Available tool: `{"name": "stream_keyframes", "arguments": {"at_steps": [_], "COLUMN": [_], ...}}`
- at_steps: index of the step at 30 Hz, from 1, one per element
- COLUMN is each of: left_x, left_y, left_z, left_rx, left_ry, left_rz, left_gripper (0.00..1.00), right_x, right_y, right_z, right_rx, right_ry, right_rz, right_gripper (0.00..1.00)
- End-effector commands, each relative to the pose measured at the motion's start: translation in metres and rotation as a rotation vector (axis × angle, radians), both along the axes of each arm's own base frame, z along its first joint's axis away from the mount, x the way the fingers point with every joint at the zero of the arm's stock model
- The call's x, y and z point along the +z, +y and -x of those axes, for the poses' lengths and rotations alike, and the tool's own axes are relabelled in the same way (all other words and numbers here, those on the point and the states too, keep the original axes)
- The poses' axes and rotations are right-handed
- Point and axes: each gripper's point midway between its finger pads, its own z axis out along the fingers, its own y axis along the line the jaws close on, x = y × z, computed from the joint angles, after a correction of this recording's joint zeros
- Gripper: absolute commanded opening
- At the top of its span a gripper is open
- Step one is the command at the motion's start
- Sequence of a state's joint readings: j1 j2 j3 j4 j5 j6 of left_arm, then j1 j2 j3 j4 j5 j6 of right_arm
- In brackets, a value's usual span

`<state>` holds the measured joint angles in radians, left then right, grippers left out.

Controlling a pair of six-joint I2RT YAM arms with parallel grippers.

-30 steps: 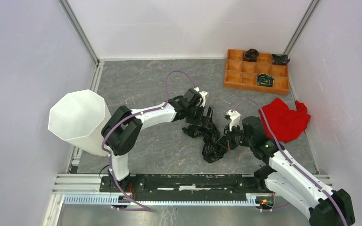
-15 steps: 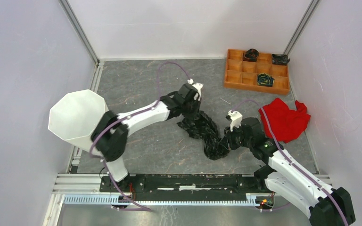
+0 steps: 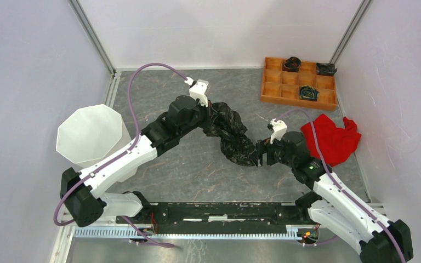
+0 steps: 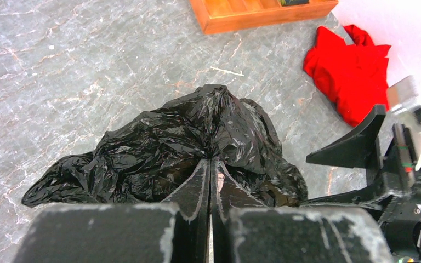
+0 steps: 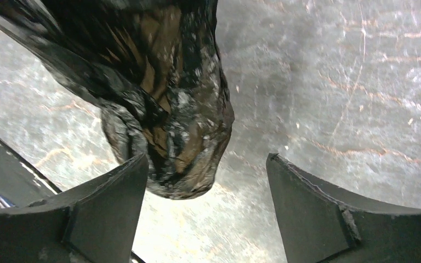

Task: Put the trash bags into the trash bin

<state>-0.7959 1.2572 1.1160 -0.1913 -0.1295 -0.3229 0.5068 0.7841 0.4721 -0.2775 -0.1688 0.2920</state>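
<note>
A wrinkly black trash bag (image 3: 231, 136) hangs stretched over the middle of the floor. My left gripper (image 3: 211, 109) is shut on its upper end. In the left wrist view the fingers (image 4: 200, 181) meet on a pinch of the film at the left gripper's tips (image 4: 211, 160), and the trash bag (image 4: 159, 145) spreads below. My right gripper (image 3: 260, 154) is open at the bag's lower end. In the right wrist view the trash bag (image 5: 167, 98) dangles just past the right gripper (image 5: 205, 160), close to its left finger. The white octagonal trash bin (image 3: 90, 134) stands at the left.
A red cloth (image 3: 331, 139) lies right of my right arm. An orange compartmented tray (image 3: 299, 83) with small dark items sits at the back right. Walls close in on the left, back and right. The arms' base rail (image 3: 214, 211) runs along the near edge.
My left gripper shut on the bag and pulled it up and back to the left. My right gripper opened and let go of the bag's lower end.
</note>
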Motion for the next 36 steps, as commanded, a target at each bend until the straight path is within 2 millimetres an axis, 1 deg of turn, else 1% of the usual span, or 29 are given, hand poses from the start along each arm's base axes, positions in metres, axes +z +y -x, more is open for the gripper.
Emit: {"name": "stream_keyframes", "arguments": {"at_steps": [1, 4, 5, 8, 11, 12, 15, 18, 22, 23, 24, 25, 27, 28, 29, 30, 31, 32, 33, 34, 36], "left_x": [0.004, 0.008, 0.01, 0.015, 0.02, 0.022, 0.033, 0.043, 0.054, 0.058, 0.059, 0.065, 0.071, 0.073, 0.075, 0.076, 0.077, 0.077, 0.077, 0.076, 0.072], "left_y": [0.001, 0.001, 0.002, 0.002, 0.003, 0.003, 0.0, -0.001, 0.002, 0.0, 0.002, 0.002, 0.004, 0.006, 0.009, 0.012, 0.018, 0.025, 0.034, 0.044, 0.068], "left_z": [-0.002, 0.001, 0.002, 0.004, 0.007, 0.008, 0.016, 0.023, 0.03, 0.034, 0.038, 0.039, 0.042, 0.043, 0.042, 0.042, 0.037, 0.033, 0.028, 0.023, 0.013], "left_rx": [-0.012, -0.022, -0.023, -0.028, -0.033, -0.041, -0.08, -0.111, -0.129, -0.153, -0.161, -0.168, -0.172, -0.168, -0.151, -0.141, -0.096, -0.053, 0.004, 0.068, 0.21], "left_ry": [-0.043, -0.046, -0.05, -0.059, -0.071, -0.075, -0.101, -0.13, -0.17, -0.179, -0.185, -0.204, -0.227, -0.237, -0.246, -0.25, -0.256, -0.26, -0.262, -0.262, -0.254], "left_rz": [-0.014, 0.001, 0.007, 0.019, 0.034, 0.042, 0.084, 0.123, 0.159, 0.173, 0.18, 0.198, 0.217, 0.222, 0.224, 0.224, 0.218, 0.215, 0.21, 0.204, 0.18], "left_gripper": [0.02, 0.02, 0.02, 0.02, 0.02, 0.02, 0.02, 0.02, 0.02, 0.02, 0.02, 0.02, 0.02, 0.02, 0.02, 0.02, 0.02, 0.02, 0.02, 0.02, 0.02], "right_x": [0.039, 0.035, 0.03, 0.024, 0.014, 0.014, 0.008, 0.005, 0.003, 0.004, 0.006, 0.007, 0.013, 0.019, 0.023, 0.025, 0.022, 0.019, 0.018, 0.012, 0.008], "right_y": [0.021, 0.018, 0.018, 0.034, 0.05, 0.055, 0.065, 0.071, 0.073, 0.073, 0.075, 0.076, 0.076, 0.076, 0.073, 0.069, 0.062, 0.054, 0.045, 0.034, 0.015], "right_z": [-0.015, -0.023, -0.023, -0.018, -0.011, -0.01, -0.009, -0.014, -0.027, -0.031, -0.033, -0.035, -0.039, -0.041, -0.043, -0.046, -0.05, -0.053, -0.057, -0.059, -0.061], "right_rx": [-0.003, -0.069, -0.08, -0.028, 0.033, 0.052, 0.082, 0.088, 0.068, 0.062, 0.063, 0.063, 0.061, 0.062, 0.047, 0.026, -0.005, -0.04, -0.071, -0.103, -0.148], "right_ry": [-0.11, -0.115, -0.105, -0.082, -0.022, -0.016, 0.016, 0.023, -0.001, -0.01, -0.021, -0.027, -0.05, -0.072, -0.091, -0.108, -0.11, -0.116, -0.125, -0.132, -0.144], "right_rz": [-0.162, -0.196, -0.209, -0.305, -0.376, -0.406, -0.458, -0.479, -0.469, -0.472, -0.479, -0.486, -0.508, -0.523, -0.526, -0.515, -0.485, -0.443, -0.398, -0.324, -0.213], "right_gripper": [0.89, 0.98, 0.98, 0.98, 0.98, 0.98, 0.98, 0.98, 0.98, 0.98, 0.96, 0.92, 0.75, 0.58, 0.36, 0.26, 0.14, 0.08, 0.04, 0.02, 0.01]}}
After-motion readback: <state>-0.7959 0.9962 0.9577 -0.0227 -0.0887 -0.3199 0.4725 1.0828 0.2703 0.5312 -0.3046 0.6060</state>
